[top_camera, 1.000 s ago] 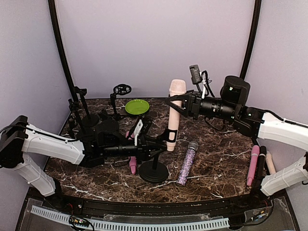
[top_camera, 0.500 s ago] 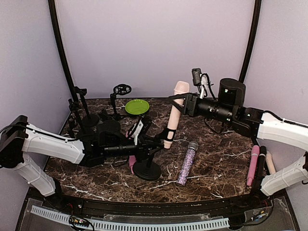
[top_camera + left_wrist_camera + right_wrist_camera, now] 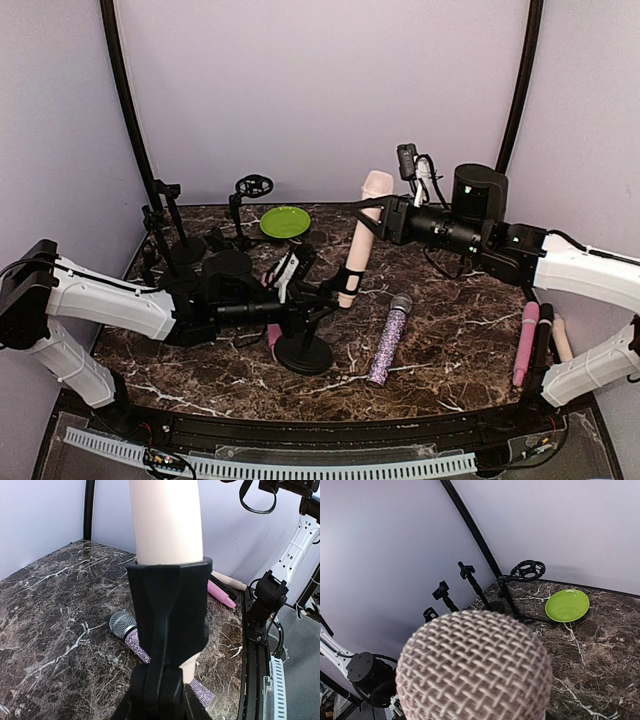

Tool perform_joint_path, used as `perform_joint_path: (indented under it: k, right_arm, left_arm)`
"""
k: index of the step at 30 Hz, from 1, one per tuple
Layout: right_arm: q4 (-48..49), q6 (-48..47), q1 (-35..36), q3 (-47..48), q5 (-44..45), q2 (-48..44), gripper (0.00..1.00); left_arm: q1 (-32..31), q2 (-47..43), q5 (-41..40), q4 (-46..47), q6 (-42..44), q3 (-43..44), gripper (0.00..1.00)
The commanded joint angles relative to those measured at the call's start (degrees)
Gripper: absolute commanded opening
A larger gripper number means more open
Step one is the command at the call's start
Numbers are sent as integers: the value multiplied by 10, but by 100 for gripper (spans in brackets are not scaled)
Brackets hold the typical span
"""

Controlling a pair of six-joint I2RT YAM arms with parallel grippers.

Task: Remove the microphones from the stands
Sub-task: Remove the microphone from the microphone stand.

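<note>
Two tools on one pale microphone [image 3: 361,243], which is not yet out of its stand [image 3: 303,356].
Right tool [image 3: 372,212] clamped on the microphone just under the mesh head. The body is tilted, head toward far right, lower end seated in the black clip [image 3: 347,281], mid-desk [image 3: 455,300]. Left tool [image 3: 308,308] closed round the stand's stem below the clip. Glitter microphone [image 3: 388,340] lies flat just right of the base.
</note>
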Motion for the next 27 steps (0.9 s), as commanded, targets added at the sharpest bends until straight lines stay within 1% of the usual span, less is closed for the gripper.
perform_joint_path:
  k: [1,4,9,13,16,18,20,27]
  right_arm:
    - [104,-48,-18,16,-5,-22,1]
    - [106,-69,-23,14,-57,-27,1]
    - [113,-97,-31,-2,-142,-41,1]
    - [142,-95,-49,-23,-214,-55,1]
    - [166,-78,-66,-41,-238,-60,1]
    - [177,-62,-75,-47,-238,-60,1]
    - [173,-53,-79,-47,-220,-59,1]
    - [106,-34,-80,-22,-126,-54,0]
  left_arm:
    - [7,-23,46,-20,5,-7,0]
    - [15,-17,84,-22,-4,0,0]
    - [25,-7,120,-18,-19,8,0]
    - [29,1,132,-16,-24,11,0]
    - [30,7,139,-16,-28,13,0]
    - [30,10,141,-16,-29,14,0]
    - [30,11,138,-17,-28,13,0]
    - [30,21,111,-38,-17,14,0]
